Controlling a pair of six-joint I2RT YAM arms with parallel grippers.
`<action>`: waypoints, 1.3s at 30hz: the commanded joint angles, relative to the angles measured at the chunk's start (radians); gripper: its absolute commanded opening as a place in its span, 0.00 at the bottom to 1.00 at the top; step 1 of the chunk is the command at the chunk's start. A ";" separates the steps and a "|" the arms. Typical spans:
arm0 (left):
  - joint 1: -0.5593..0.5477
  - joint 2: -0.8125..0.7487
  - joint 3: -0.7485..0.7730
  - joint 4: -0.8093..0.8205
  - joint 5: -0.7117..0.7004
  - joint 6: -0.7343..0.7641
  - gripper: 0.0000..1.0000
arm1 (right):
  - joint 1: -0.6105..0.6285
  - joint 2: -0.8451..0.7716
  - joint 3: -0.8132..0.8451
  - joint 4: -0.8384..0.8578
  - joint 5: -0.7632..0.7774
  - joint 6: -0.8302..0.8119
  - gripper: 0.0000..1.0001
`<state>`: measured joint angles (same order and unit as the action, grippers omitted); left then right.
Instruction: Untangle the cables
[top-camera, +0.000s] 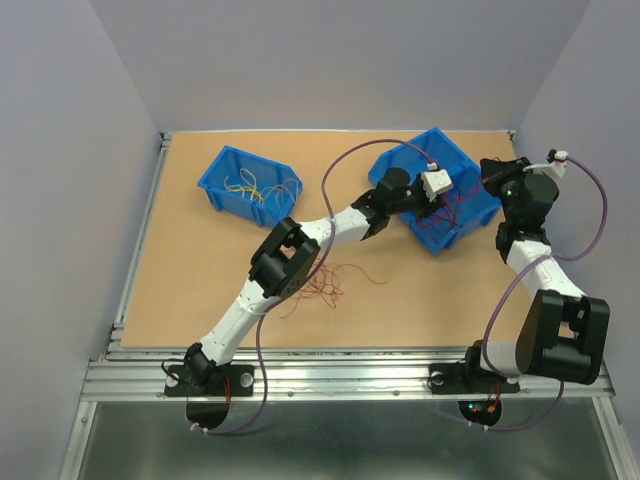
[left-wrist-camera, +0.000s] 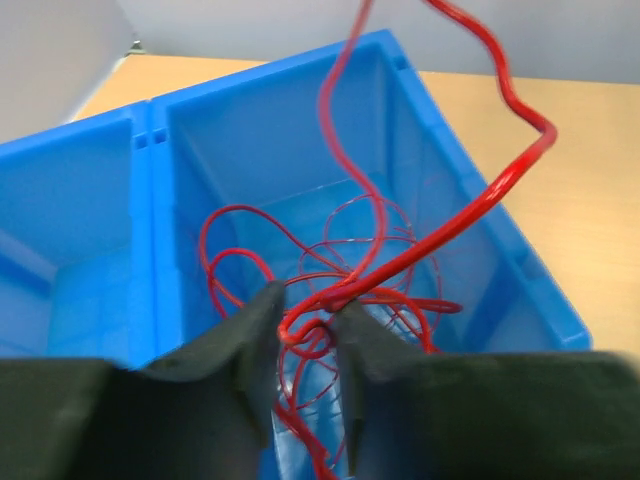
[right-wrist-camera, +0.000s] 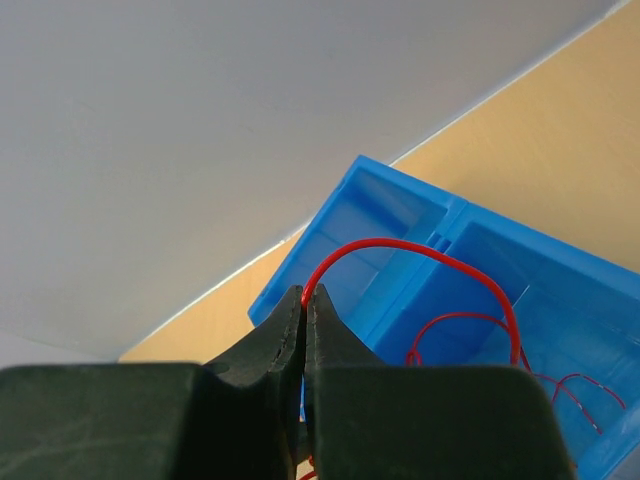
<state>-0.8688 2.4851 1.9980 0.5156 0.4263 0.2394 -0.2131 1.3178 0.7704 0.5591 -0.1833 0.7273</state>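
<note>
Far left of desk (top-camera: 420, 310): blue bin (top-camera: 212, 190) holding yellow cables (top-camera: 250, 187). Middle, nearer: loose dark red cables (top-camera: 325, 285) lying on the desk. Far right: second blue bin (left-wrist-camera: 480, 240), red cables (left-wrist-camera: 330, 250) heaped in one compartment. Left hand (left-wrist-camera: 305, 320) above it, jaws partly apart, a red strand (left-wrist-camera: 470, 215) running loose between them. Right hand (right-wrist-camera: 305, 297) closed tight, pinching a red loop (right-wrist-camera: 420, 248).

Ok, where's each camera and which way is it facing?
Top external: above, behind the bases, looking down on the table; both arms show.
Left wrist: on left arm, looking into the blue bin; left end effector open around a red cable.
Right wrist: faces bin and back wall; right end effector shut on a red cable.
Shared: the bin.
</note>
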 joint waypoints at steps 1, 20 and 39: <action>0.010 -0.104 0.007 0.031 -0.064 0.024 0.46 | -0.006 -0.008 -0.010 0.076 0.037 -0.009 0.01; 0.068 -0.737 -0.597 0.011 -0.181 0.051 0.99 | 0.093 0.178 0.190 -0.342 0.229 -0.206 0.01; 0.356 -1.512 -1.324 0.072 0.034 0.121 0.99 | 0.205 0.572 0.515 -0.811 0.444 -0.253 0.00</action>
<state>-0.5041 1.0832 0.7715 0.4644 0.4225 0.3248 -0.0235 1.8229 1.2015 -0.1581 0.2344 0.4782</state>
